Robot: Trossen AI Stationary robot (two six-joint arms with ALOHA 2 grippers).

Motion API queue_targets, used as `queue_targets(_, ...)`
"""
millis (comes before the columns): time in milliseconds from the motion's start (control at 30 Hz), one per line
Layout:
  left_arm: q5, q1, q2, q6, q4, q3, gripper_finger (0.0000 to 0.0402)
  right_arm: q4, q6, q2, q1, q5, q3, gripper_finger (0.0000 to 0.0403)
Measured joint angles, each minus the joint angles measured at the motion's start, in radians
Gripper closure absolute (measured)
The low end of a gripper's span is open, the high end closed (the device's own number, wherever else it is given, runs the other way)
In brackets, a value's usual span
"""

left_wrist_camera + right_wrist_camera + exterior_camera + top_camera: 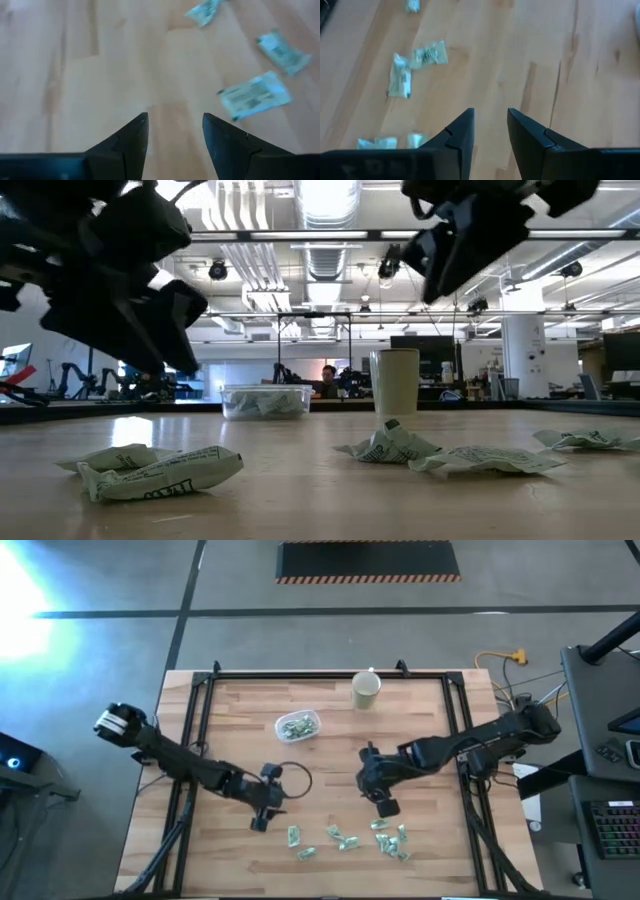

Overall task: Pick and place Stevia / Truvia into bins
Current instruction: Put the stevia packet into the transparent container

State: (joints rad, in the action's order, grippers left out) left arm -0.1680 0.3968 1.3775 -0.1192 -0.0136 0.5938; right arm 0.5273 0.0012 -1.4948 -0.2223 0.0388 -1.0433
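Several pale green and white sachets (345, 840) lie flat and scattered on the wood near the table's near edge; the low view shows them crumpled (160, 470). More sachets fill the clear tub (298, 726), which stands on the table's far half. My left gripper (265, 812) hovers open, left of the scattered sachets; its wrist view has three sachets (255, 95) ahead of the open fingers. My right gripper (385, 802) hovers, closing, just beyond the right-hand sachets; its wrist view shows sachets (427, 55) ahead. Neither gripper holds anything.
A beige cup (366, 690) stands upright near the far edge, right of the tub; the low view has it (395, 380) beside the tub (265, 400). A black cable loop (292, 778) hangs from the left gripper. Bare wood lies between the two grippers.
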Motion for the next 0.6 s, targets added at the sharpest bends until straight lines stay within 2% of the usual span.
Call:
queue_targets(333, -0.003, 0.117, 0.098, 0.093, -0.172, 0.022, 0.023, -0.211, 0.052, 0.13, -0.022, -0.018, 0.238, 0.0313)
queue_targets(600, -0.001, 0.181, 0.211, 0.193, -0.333, 0.032, 0.023, -0.263, 0.102, 0.208, -0.022, -0.017, 0.319, 0.0325)
